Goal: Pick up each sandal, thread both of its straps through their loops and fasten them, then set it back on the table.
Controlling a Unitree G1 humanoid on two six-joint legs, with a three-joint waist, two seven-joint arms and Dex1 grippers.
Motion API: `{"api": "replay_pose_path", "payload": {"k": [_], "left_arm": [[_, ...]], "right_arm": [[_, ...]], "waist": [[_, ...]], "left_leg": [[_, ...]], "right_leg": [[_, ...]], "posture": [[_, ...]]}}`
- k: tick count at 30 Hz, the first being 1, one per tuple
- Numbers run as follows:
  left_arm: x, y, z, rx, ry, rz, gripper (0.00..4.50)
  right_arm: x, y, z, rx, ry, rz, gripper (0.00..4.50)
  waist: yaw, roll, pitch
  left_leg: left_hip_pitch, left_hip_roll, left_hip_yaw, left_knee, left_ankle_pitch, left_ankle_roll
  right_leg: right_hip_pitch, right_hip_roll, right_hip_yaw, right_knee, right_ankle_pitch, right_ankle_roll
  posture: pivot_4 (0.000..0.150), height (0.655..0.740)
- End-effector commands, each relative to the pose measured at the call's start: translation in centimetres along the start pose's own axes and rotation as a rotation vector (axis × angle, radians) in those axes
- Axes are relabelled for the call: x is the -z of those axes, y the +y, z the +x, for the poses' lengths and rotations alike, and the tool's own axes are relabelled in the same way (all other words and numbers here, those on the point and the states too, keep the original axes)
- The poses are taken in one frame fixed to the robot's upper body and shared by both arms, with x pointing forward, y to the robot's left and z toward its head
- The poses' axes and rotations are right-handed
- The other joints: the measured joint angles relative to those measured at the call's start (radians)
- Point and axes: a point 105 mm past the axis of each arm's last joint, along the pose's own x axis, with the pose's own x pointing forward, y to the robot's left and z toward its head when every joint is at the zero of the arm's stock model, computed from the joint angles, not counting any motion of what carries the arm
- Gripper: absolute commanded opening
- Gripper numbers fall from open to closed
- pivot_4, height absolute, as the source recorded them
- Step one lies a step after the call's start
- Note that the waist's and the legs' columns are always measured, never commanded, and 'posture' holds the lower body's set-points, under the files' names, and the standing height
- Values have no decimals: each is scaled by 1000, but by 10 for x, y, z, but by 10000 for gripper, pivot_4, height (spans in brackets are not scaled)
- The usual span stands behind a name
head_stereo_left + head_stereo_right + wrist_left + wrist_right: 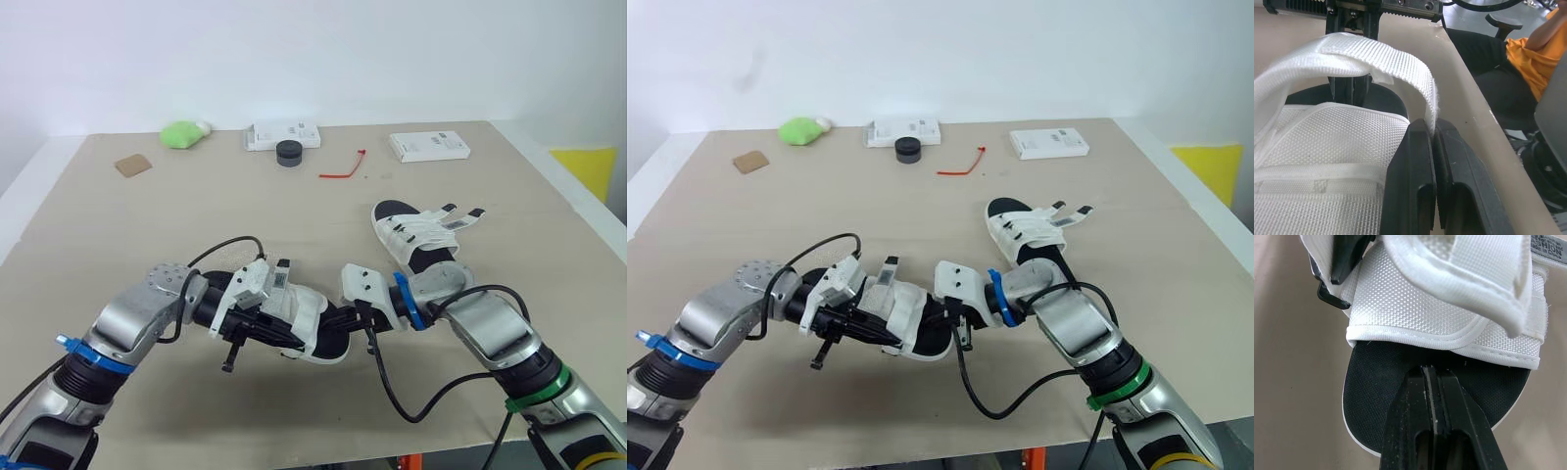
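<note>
Held sandal: the white woven-mesh sandal with a black footbed (318, 328) rests on the table between our arms, near the front edge.
Left jaws: closed, pinching its white webbing strap (1400, 58).
Right jaws: closed on the footbed's rounded end.
Handling: we judge it light, with limp straps and a stiffer sole that makes the better hold.
Second sandal: the matching white sandal (421, 235) lies farther right, straps loose.
Surface: a beige board surface (118, 225), with a white wall (294, 59) behind it.

**Clerk:** Entry one, left arm (137, 323)?

**Checker:** Elbow bent, forearm reaching inward over the worktop. The left end effector (1434, 129) has its fingers pressed together, pinching a white strap (1381, 54).

**Clerk:** Entry two, right arm (495, 338)?

**Checker:** Bent likewise, forearm pointing inward to meet the left. The right end effector (1433, 374) has its fingers closed flush, tips at the sandal (1376, 382), against its black footbed.
</note>
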Motion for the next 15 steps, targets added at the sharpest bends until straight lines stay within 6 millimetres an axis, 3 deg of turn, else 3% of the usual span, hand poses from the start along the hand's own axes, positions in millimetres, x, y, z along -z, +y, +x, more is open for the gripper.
{"api": "replay_pose_path", "payload": {"k": [1,8,9,11,15], "left_arm": [[28,2,8,-30,83,-74,1484],[18,3,6,-39,34,-140,1484],[15,0,4,-18,21,-157,6644],[8,-2,3,-5,-4,-165,12200],[-14,4,-5,-39,-72,-155,32276]], "right_arm": [[29,13,15,-59,91,87,0],[30,13,14,-58,96,87,0],[31,13,14,-58,98,87,0],[32,14,14,-59,101,88,0],[32,14,14,-61,103,88,0]], "waist": [[0,0,0],[0,1,-2],[0,1,-2],[0,1,-1],[2,1,-1]], "left_leg": [[0,0,0,0,0,0],[0,0,0,0,0,0],[0,0,0,0,0,0],[0,0,0,0,0,0],[0,0,0,1,0,0]], "right_leg": [[0,0,0,0,0,0],[0,0,0,0,0,0],[0,0,0,0,0,0],[0,0,0,0,0,0],[0,0,0,0,0,1]], "posture": [[1500,7400],[1500,7400],[1500,7400],[1500,7400],[1500,7400]]}}
